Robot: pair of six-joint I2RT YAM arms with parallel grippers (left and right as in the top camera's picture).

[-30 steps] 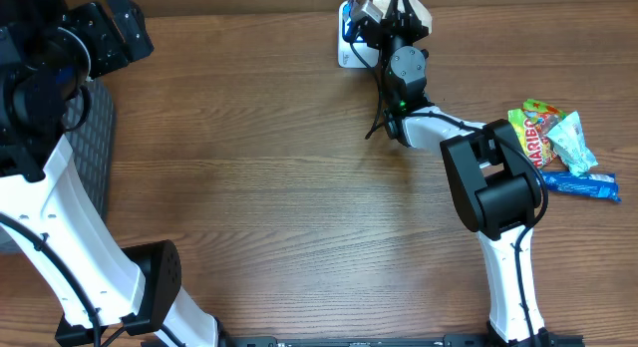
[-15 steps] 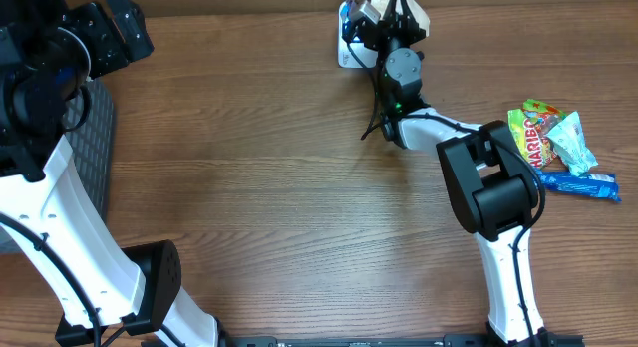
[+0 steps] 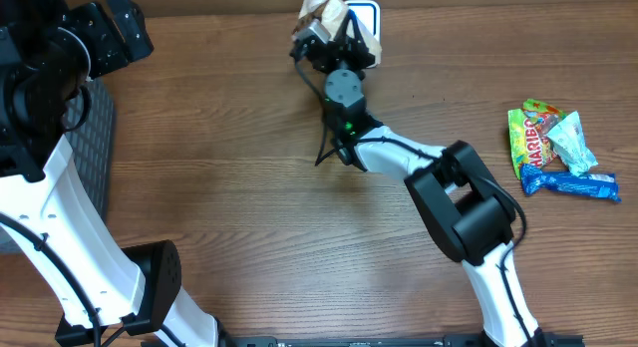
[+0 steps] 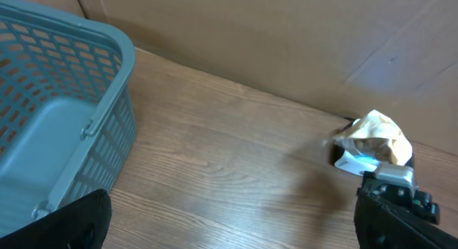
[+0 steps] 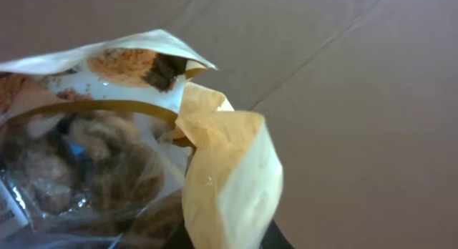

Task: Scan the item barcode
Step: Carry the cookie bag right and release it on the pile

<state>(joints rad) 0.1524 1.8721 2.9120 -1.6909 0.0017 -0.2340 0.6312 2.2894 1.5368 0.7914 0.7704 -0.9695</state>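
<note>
Overhead: right gripper point(image 3: 327, 36) clamps snack bag point(image 3: 321, 8) at the table's point(image 3: 249, 187) far edge. Left wrist view shows the basket point(image 4: 113, 127) and left gripper's point(image 4: 229, 213) wide-spread fingers. Right wrist close-up: crumpled tan wrapper, clear window.

free: table centre point(image 3: 249, 207) | blocked: basket point(image 4: 114, 127) left, packets point(image 3: 553, 153) right

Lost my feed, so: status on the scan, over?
Left gripper open, by basket. Right gripper shut on snack bag, just left of scanner. Nothing blocking.
</note>
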